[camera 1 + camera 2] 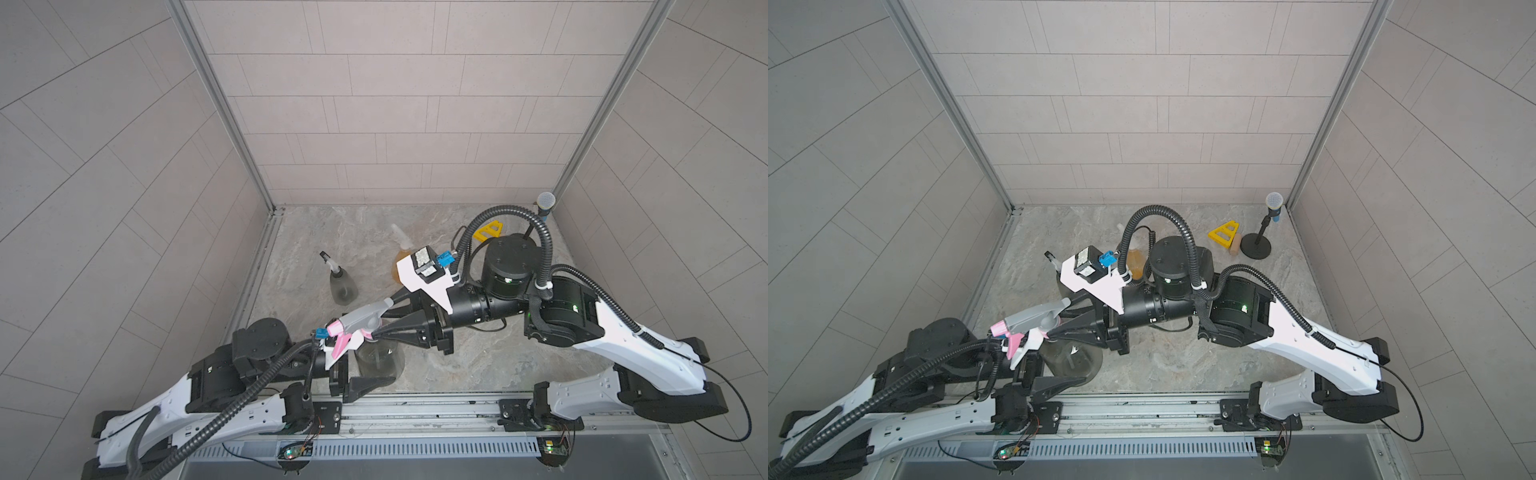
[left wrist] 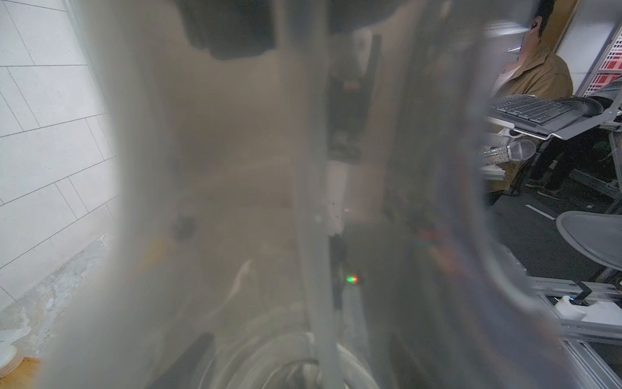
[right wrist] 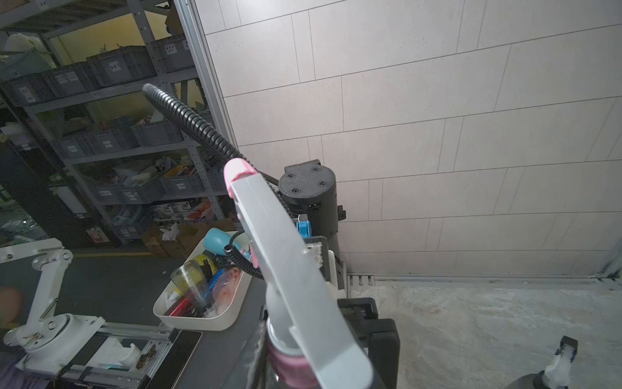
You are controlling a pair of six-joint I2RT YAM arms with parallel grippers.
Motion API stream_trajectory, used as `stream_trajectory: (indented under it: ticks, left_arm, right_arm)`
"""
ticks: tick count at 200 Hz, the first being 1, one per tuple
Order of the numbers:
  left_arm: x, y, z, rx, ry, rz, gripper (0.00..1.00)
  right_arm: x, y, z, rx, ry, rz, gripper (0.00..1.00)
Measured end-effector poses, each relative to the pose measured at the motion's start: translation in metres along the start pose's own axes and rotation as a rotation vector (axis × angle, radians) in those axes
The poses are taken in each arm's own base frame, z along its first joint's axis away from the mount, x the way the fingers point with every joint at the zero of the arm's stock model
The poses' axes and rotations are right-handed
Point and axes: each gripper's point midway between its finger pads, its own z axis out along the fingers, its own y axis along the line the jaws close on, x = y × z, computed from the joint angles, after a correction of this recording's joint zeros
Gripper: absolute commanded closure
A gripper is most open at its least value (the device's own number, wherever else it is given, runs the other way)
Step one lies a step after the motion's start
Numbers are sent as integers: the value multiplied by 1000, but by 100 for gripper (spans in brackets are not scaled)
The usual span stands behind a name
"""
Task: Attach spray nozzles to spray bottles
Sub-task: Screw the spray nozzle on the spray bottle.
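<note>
The grey-and-pink spray nozzle (image 1: 357, 321) sits on the neck of a smoky grey spray bottle (image 1: 380, 358) near the table's front edge, its dip tube (image 2: 323, 303) hanging inside. My right gripper (image 1: 380, 318) is shut on the nozzle's pink collar (image 3: 289, 362). My left gripper (image 1: 368, 365) is shut on that bottle's body, which fills and blurs the left wrist view. Further back stand another smoky grey bottle (image 1: 343, 286) with a white-and-black nozzle (image 1: 328, 259), and the amber bottle (image 1: 400, 268) with a translucent nozzle (image 1: 398, 233).
A black-based microphone stand (image 1: 1256, 246), a yellow triangle (image 1: 1223, 232) and a small wooden block (image 1: 1236, 246) stand at the back right. The metal rail (image 1: 415, 409) runs along the table's front edge. A white bin (image 3: 215, 321) of items lies off the table.
</note>
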Motion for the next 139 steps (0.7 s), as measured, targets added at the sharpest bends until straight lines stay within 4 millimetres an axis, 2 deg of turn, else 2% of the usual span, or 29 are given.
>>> stream_trajectory:
  ticks: [29, 89, 120, 139]
  left_arm:
    - [-1, 13, -2, -78, 6, 9, 100]
    - [-10, 46, -8, -276, -18, 34, 100]
    - [-15, 61, -14, -363, -34, 21, 100]
    - [-12, 66, -15, -395, -26, 11, 100]
  right_arm:
    - [-1, -6, 1, 107, -13, -4, 77]
    - [-2, -24, 9, 504, -50, 45, 79]
    - [-8, -37, 12, 629, -99, 73, 72]
    - [-4, -31, 11, 600, -105, 59, 66]
